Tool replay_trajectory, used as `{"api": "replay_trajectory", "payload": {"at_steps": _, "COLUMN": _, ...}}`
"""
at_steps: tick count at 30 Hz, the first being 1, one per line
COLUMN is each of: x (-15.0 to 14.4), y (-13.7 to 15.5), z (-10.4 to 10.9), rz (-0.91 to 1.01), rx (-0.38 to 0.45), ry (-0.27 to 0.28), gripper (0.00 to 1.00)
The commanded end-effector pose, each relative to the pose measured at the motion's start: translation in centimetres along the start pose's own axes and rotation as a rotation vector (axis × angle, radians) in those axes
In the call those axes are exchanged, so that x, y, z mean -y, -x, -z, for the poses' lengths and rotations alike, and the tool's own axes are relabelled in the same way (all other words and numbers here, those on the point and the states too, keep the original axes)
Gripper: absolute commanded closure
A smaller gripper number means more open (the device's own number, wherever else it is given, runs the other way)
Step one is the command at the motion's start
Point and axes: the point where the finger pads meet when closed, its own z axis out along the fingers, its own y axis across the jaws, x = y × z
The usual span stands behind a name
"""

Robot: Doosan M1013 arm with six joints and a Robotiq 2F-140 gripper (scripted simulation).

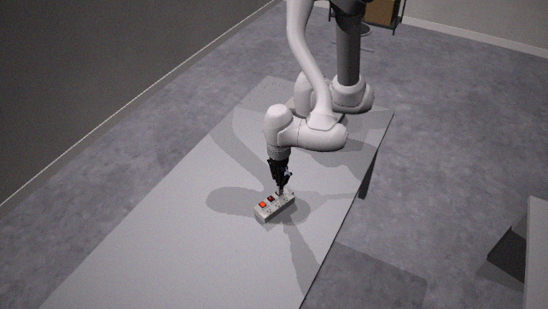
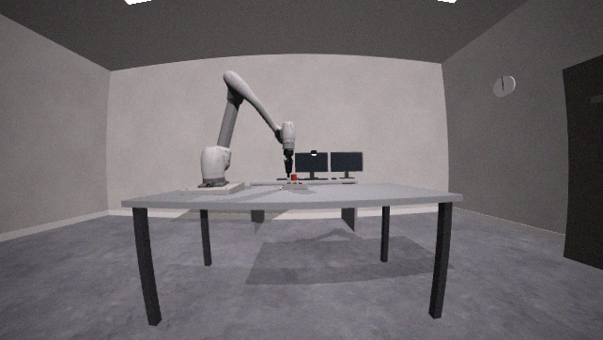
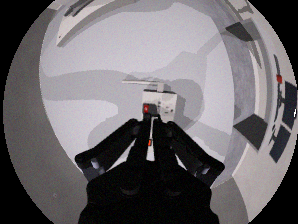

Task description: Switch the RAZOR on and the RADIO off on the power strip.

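Note:
A light grey power strip lies flat on the grey table, right way up, with three rocker switches in a row. The near switch glows bright red. The middle switch is darker red. My gripper is shut with nothing in it and points straight down with its tips at the far switch, which they hide; I cannot tell whether they touch it. The labels are too small to read. The wrist view shows the shut fingers over the strip. The side view shows the gripper just above the strip.
The robot base stands at the far end of the table. The table's right edge runs some way from the strip. Two monitors stand on a desk behind the table.

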Motion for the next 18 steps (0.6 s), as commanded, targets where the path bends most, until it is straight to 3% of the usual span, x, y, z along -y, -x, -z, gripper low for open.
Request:
{"api": "replay_trajectory", "payload": {"at_steps": 1, "x": 0.00, "y": 0.00, "z": 0.01, "rz": 0.000, "rx": 0.000, "ry": 0.000, "gripper": 1.00}}
{"api": "replay_trajectory", "payload": {"at_steps": 18, "x": 0.00, "y": 0.00, "z": -0.28, "rz": 0.000, "rx": 0.000, "ry": 0.000, "gripper": 1.00}}
